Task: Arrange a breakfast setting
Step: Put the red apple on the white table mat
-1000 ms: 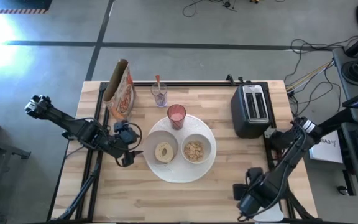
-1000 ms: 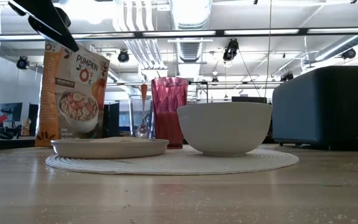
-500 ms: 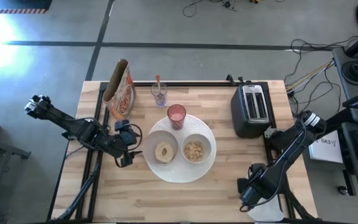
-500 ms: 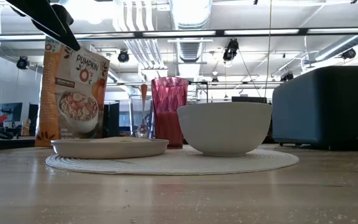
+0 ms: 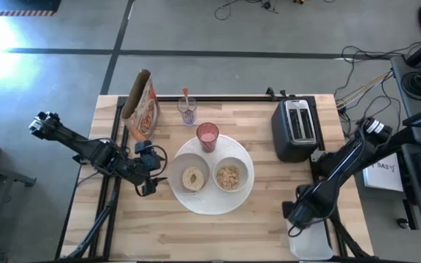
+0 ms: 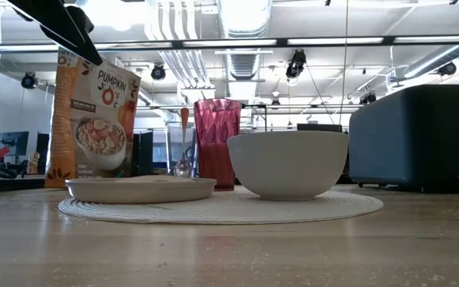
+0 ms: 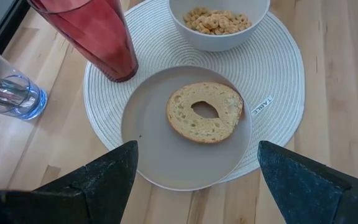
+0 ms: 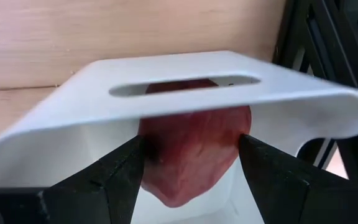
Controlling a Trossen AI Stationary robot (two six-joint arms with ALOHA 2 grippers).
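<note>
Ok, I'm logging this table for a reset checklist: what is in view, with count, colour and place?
Placemat: one, white woven round, table centre.
Plate: one, pale, on the placemat.
Bagel: one, tan, on the plate.
Bowl: one, white, holds cereal, beside the plate.
Tumbler: one, pink, placemat's far edge.
Clear glass: one, holds an orange-handled spoon.
Cereal bag: one, orange, far left.
Toaster: one, black, right.
Tray: one, white, near right corner.
Apple: one, red, inside the tray.
Left pincer: open, beside the plate.
Right pincer: around the apple.
</note>
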